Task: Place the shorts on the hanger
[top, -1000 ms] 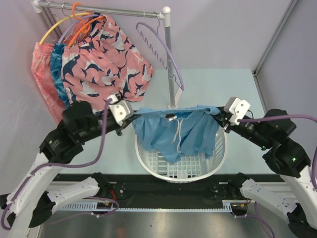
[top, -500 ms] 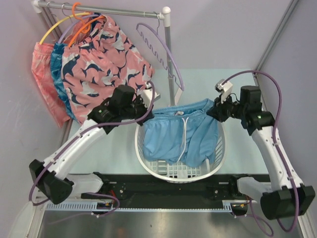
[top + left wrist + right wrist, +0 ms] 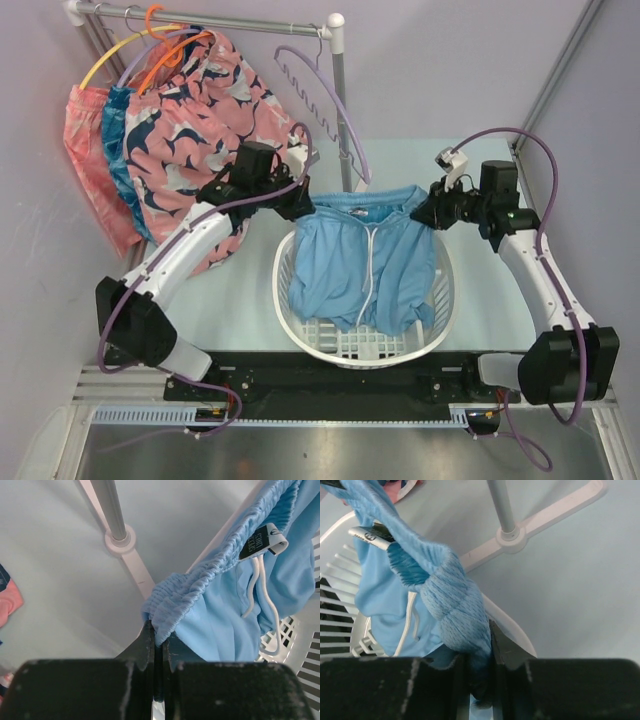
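The light-blue shorts [image 3: 365,255] hang spread by the waistband over the white basket [image 3: 440,318], white drawstring down the middle. My left gripper [image 3: 303,207] is shut on the waistband's left corner [image 3: 167,597]. My right gripper [image 3: 427,214] is shut on its right corner [image 3: 455,605]. The lavender hanger [image 3: 330,95] hangs from the rack's right end, just behind and above the waistband; its arm ends near the shorts' top edge.
The rack's upright pole [image 3: 343,110] and its foot [image 3: 120,540] stand right behind the basket. Pink patterned shorts [image 3: 205,125], teal shorts and orange and yellow hangers hang at the left of the rail. A metal frame post [image 3: 555,70] runs at the right.
Both grippers have lowered the shorts toward the basket and carried the stretched waistband back and down. Both arms have extended farther from their bases.
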Tool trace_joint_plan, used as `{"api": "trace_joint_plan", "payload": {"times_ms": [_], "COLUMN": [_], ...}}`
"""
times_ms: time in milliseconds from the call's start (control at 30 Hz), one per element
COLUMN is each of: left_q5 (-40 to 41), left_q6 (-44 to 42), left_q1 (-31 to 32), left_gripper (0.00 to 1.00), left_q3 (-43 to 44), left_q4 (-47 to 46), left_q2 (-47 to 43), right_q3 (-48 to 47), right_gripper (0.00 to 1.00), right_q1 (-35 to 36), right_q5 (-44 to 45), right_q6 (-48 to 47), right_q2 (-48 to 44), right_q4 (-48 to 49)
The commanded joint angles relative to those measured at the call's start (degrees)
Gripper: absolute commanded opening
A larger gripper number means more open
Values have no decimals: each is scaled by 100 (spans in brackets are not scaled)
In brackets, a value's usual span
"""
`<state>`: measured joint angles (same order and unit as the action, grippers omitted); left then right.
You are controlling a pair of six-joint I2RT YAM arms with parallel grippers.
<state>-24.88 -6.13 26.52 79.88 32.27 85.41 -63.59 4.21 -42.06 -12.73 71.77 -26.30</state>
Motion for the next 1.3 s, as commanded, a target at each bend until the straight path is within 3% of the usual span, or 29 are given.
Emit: {"api": "trace_joint_plan", "payload": {"times_ms": [0,33,67,200,267,400,467,600,633,733,867,1067,1267], "left_q5": [27,36,97,98,98,-51,-130,-376,-420,-631,-658,-465,-359], "left_q6": [235,244,253,393,489,560,517,429,368,166,-37,-37,59], "left_q1": [-139,-156,-182,-323,-411,-490,-517,-666,-710,-850,-851,-851,-851], "left_gripper": [0,1,3,27,35,62,65,85,89,100,100,100,100], "left_q3": [511,511,494,345,301,257,221,-68,-147,-481,-666,-657,-745], "left_q4": [-28,24,51,25,-19,-54,-54,-159,-247,-370,-415,-353,-388], "left_q2": [186,274,318,398,433,355,275,-269,-609,-1295,-1983,-2361,-2555], "right_q3": [-74,-66,-66,-66,-66,-66,-74,-135,-171,-338,-750,-1848,-2780], "right_gripper": [27,43,47,55,55,57,62,75,84,93,96,96,98], "right_q1": [-245,-297,-306,-342,-377,-377,-377,-544,-526,-439,211,1641,2303], "right_q5": [-12,-4,57,277,304,445,462,165,59,-65,198,1366,2307], "right_q6": [429,447,456,386,385,342,298,140,113,297,675,781,816], "right_q2": [258,294,329,434,443,277,57,-557,-698,-1225,-1350,-481,512], "right_q4": [599,618,600,460,416,424,433,389,407,801,1416,1488,1682]}}
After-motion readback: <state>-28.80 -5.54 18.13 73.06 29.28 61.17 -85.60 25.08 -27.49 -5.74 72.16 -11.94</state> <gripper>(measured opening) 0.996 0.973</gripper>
